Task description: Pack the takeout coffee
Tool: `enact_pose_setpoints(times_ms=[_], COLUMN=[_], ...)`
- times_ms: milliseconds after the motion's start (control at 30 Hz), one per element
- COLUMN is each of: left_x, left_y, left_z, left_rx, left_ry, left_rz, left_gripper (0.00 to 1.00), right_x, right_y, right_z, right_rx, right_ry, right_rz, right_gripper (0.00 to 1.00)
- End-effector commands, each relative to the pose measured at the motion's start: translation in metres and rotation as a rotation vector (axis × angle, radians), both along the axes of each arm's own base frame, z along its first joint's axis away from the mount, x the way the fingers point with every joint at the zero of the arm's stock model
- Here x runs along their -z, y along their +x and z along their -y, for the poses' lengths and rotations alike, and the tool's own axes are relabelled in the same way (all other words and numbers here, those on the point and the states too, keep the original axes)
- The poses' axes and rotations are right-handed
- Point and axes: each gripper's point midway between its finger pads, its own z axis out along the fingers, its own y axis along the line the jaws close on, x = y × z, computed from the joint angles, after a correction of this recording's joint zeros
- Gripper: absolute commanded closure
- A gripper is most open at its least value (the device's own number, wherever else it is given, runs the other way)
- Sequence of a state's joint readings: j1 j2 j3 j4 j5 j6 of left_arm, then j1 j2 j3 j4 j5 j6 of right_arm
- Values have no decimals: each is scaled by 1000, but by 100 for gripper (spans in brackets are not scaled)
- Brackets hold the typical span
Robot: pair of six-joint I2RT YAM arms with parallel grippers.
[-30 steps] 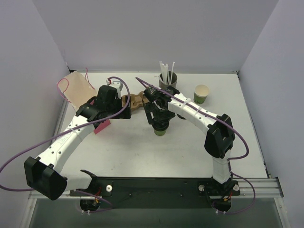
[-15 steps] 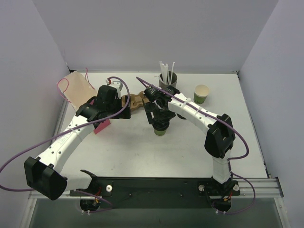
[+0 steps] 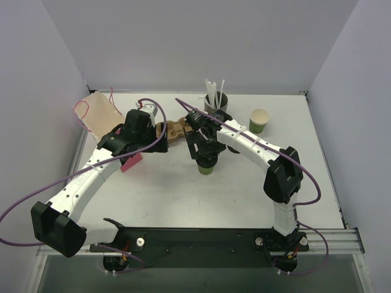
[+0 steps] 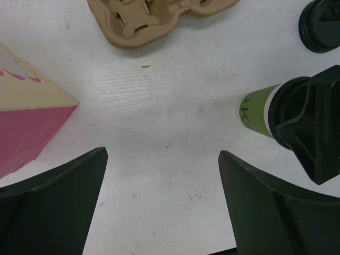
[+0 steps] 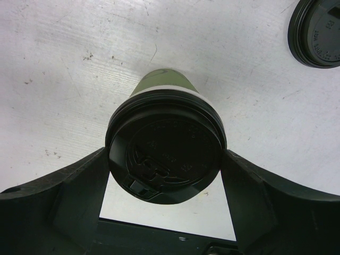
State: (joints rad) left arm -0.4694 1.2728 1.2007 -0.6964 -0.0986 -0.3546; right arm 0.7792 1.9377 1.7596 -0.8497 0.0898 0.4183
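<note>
The takeout coffee (image 3: 206, 168) is a small green paper cup (image 5: 159, 79) standing upright mid-table, with a black round lid (image 5: 175, 143) sitting on its top. My right gripper (image 5: 166, 159) reaches down over it, and both fingers press against the lid's rim. From the left wrist the same cup (image 4: 257, 109) shows at the right, under the right gripper's black finger (image 4: 313, 127). My left gripper (image 4: 162, 154) hangs open over bare table to the cup's left, holding nothing.
A second black lid (image 5: 316, 33) lies flat near the cup. A brown cardboard cup carrier (image 3: 174, 130) sits behind, between the arms. A cream and pink paper bag (image 3: 101, 113) lies far left. A green cup with a cream inside (image 3: 259, 121) and a grey straw holder (image 3: 215, 101) stand at the back.
</note>
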Motion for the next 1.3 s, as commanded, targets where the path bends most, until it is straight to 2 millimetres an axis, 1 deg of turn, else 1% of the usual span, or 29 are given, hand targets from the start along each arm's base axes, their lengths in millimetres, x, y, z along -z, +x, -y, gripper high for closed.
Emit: enact_pose_setpoints(times_ms=[0,133,267,533,933,1133,1233,1267], left_x=[-9,-9,-9,-8,-4,-3,-4,-4], left_y=[4,4,4,4,4,4,4,4], left_z=[1,1,2,2,1,2,2,2], left_rx=[14,13,13,15,18,19,20,19], left_ry=[-16,-17,-17,-14,-9,-11,-10,-11], left_rz=[38,38,38,36,29,25,27,28], left_gripper=[3,3,3,3,3,3,3,3], right_x=[-32,-31,-24,-17,6,9,5,1], right_y=[-2,-3,-2,4,-4,-5,-4,-3], right_z=[8,8,8,9,10,12,10,10], right_rx=[16,14,14,27,31,39,39,41], right_ry=[26,27,25,38,29,28,37,44], right_rz=[39,33,13,-4,-48,-50,-41,-30], right_gripper=[23,23,23,23,23,23,23,23])
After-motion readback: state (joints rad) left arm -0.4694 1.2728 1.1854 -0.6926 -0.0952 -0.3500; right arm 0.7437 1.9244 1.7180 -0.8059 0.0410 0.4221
